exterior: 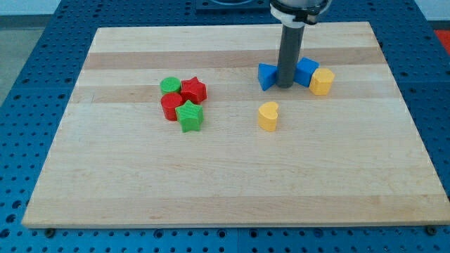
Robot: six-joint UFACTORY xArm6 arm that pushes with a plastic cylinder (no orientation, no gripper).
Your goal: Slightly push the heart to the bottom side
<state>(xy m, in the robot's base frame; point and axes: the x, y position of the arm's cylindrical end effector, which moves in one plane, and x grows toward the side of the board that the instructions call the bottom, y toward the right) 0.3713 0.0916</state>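
The yellow heart block [268, 116] lies right of the board's centre. My tip [285, 86] stands above it toward the view's top, a short gap away and slightly to the right. The tip sits between two blue blocks: a blue triangle-like block [266, 76] on its left and a blue block [306, 72] on its right, and looks close to or touching both.
A yellow hexagon block [322, 81] sits right of the blue blocks. A cluster at the centre left holds a green round block [169, 86], a red star [193, 90], a red block [171, 107] and a green star [189, 116]. The wooden board [225, 190] rests on a blue perforated table.
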